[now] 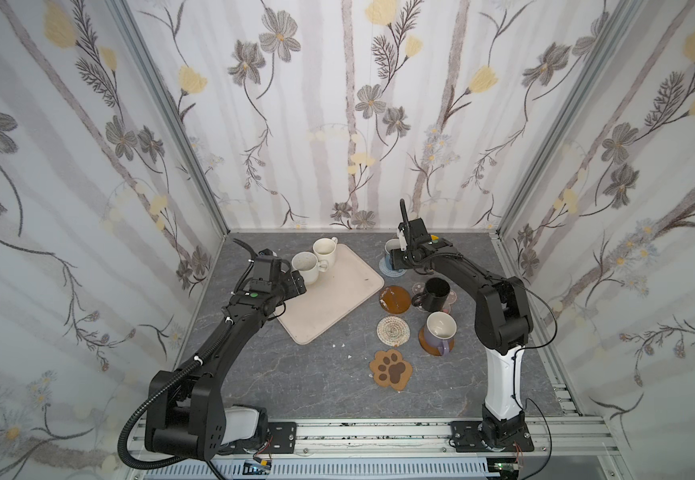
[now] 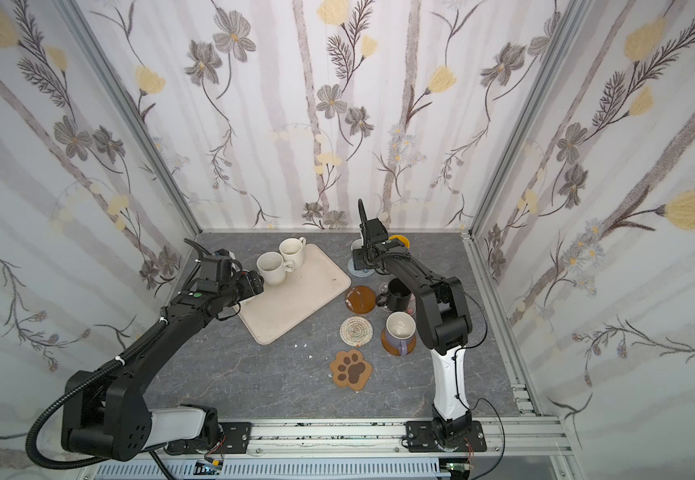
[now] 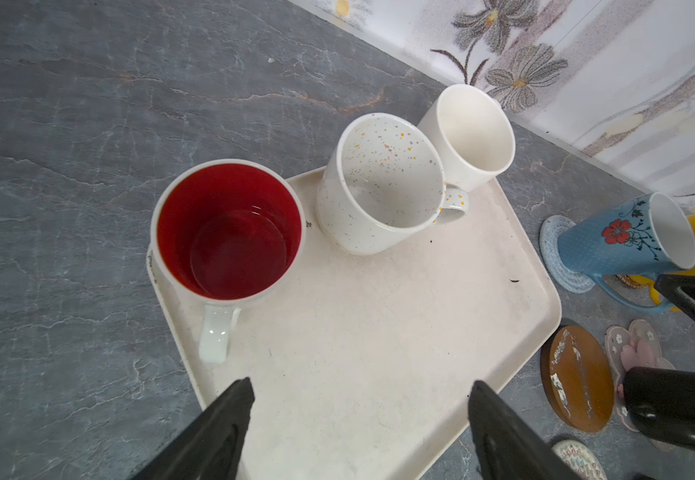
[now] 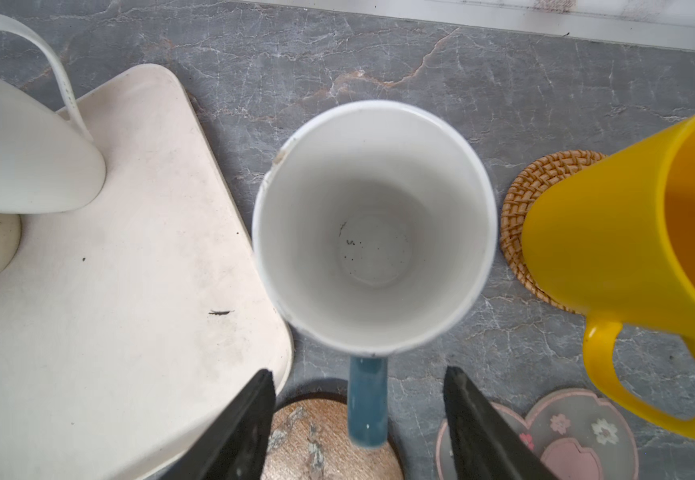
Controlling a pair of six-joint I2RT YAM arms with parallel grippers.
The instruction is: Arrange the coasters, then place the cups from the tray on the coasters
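Coasters lie right of the tray [image 1: 337, 303] on the worktop [image 1: 296, 374]. Nearest, the paw-print coaster [image 1: 391, 370] is bare. Behind it, the spiral coaster [image 1: 393, 331] is bare too, and the lavender mug [image 1: 440, 330] sits on an amber coaster [image 1: 424, 343].

Farther, a second amber coaster [image 1: 395, 298] is bare, and the black mug [image 1: 435, 293] sits on the pink-flower coaster [image 4: 578, 419]. The left tool [image 3: 360, 390] hangs wide open and empty over the tray. There the red-lined mug [image 3: 229, 232], speckled mug [image 3: 379, 187] and plain white mug [image 3: 472, 133] stand.

Farthest, the light blue mug [image 4: 373, 224] stands on the crochet coaster [image 3: 555, 249], and the yellow mug [image 4: 628, 216] on the rattan coaster [image 4: 520, 199]. The right tool [image 4: 358, 382] is open, its jaws either side of the blue mug's handle without touching it.
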